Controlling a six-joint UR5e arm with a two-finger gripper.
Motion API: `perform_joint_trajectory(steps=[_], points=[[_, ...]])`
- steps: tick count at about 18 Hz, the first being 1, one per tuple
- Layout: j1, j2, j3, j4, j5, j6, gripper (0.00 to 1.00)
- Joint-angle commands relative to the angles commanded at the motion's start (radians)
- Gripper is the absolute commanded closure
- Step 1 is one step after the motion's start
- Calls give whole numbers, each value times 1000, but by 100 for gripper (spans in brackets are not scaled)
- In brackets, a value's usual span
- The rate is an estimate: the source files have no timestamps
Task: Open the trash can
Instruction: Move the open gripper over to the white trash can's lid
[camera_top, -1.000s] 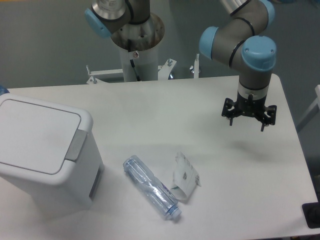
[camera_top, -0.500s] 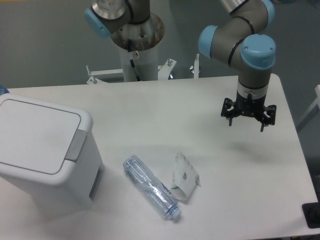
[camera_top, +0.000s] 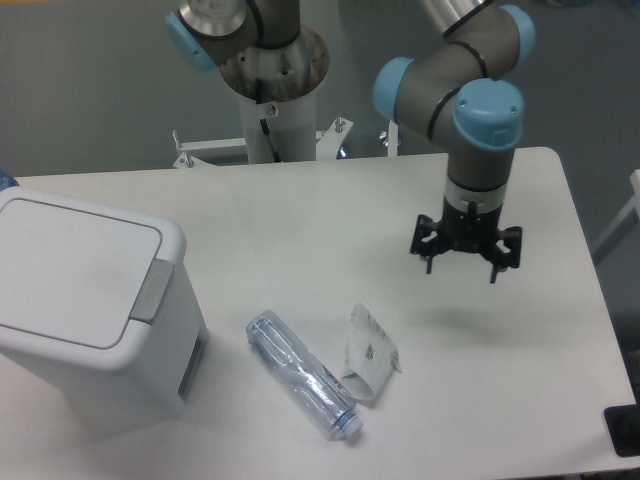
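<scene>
Camera view, nearest first: clear plastic bottle (camera_top: 301, 375) lying on its side at the front of the table (camera_top: 300, 230), cap end toward the front edge, body running back and to the left; crumpled white wrapper (camera_top: 370, 354) just beside it on the right, touching or nearly so; neither part of the job.

Trash can (camera_top: 85, 300) at the front left corner, well apart from the arm; lid (camera_top: 70, 268) flat and fully down, so nothing opened yet; grey push tab (camera_top: 152, 292) on the right-hand rim, facing the middle of the table and the bottle; hinge presumably along the opposite, left side, though hidden; long axis of the lid running roughly front to back, slightly skewed against the table edge.

Farther back and to the right, gripper (camera_top: 462, 262) hanging above bare tabletop, pointing down at a slight tilt; fingers spread apart, holding nothing; shifted leftward and a little toward the front compared with half a second ago, whereas the half second before that shows almost no movement; reads as the start of the approach toward the can, with most of the table's width left to cross before reaching the tab; bottle, wrapper and can unmoved.
</scene>
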Motion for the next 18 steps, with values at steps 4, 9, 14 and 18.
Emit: perform_joint_trajectory(steps=[4,9,14,18], points=[[-45,15,40,2,-14,-121,0],[-68,9,182,0,-179,-368,0],[-126,15,259,0,-216,-499,0],[-170,63,259,-2,-232,-525,0]])
